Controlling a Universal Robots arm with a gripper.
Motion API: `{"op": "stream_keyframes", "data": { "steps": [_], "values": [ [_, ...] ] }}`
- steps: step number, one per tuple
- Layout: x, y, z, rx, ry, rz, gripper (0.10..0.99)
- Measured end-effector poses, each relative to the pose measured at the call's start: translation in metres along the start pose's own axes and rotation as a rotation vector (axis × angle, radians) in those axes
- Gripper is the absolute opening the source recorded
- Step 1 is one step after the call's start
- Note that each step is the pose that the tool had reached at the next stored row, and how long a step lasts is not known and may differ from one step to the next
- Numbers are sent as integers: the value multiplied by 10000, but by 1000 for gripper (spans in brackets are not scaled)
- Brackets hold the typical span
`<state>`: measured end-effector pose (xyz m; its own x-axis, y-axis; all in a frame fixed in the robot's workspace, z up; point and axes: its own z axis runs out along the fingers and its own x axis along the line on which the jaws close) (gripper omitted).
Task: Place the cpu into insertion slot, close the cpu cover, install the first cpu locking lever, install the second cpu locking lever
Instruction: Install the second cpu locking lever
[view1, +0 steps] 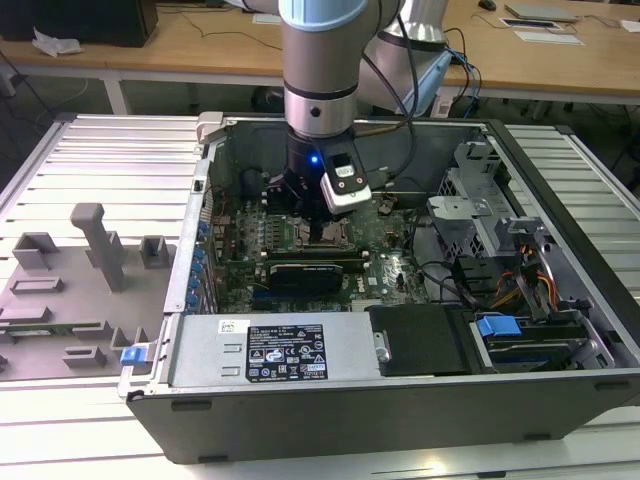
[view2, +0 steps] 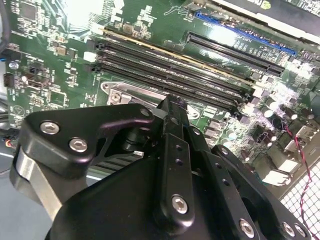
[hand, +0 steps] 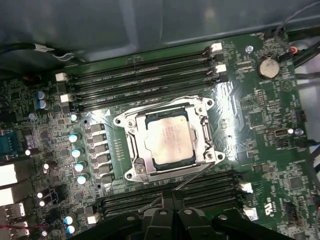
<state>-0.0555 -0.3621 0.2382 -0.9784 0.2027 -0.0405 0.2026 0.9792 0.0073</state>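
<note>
In the first wrist view the cpu (hand: 169, 137), a silver-grey square chip, lies flat in the insertion slot (hand: 131, 175) on the green motherboard. The cpu cover (hand: 135, 145), a metal frame with a centre window, lies down around it. A thin locking lever rod (hand: 192, 180) slants up from the socket's near edge toward my gripper (hand: 174, 212), whose black fingers stand close together just beside the socket. I cannot tell whether they pinch the rod. The exterior view shows the gripper (view1: 320, 215) low inside the computer case, directly over the socket (view1: 325, 236). The second wrist view shows the gripper (view2: 172, 107) from behind.
Long black memory slots (hand: 145, 82) flank the socket on two sides. A long black card (view1: 305, 272) lies near it, with the power supply (view1: 290, 350) in front. Drive cages and cables (view1: 520, 270) fill the exterior view's right. A grey fixture plate (view1: 70, 290) lies outside the case.
</note>
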Motion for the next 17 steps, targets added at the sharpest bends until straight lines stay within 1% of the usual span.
{"op": "stream_keyframes", "data": {
  "steps": [1,5,7,8,10,11,12,14,15,16,17],
  "values": [
    [3,-2,10,-7,12,-3,106],
    [4,-3,13,-7,13,-1,106],
    [4,-2,24,-25,14,-169,106],
    [4,-3,32,-31,17,-387,106],
    [6,-4,68,-70,25,-1168,106],
    [7,-4,84,-109,32,-1460,106],
    [11,-6,93,-208,45,-1611,106],
    [21,-22,104,-405,70,-1707,106],
    [28,-46,111,-568,91,-1729,106],
    [31,-61,116,-657,101,-1737,106],
    [37,-85,122,-790,116,-1747,106]
  ]
}}
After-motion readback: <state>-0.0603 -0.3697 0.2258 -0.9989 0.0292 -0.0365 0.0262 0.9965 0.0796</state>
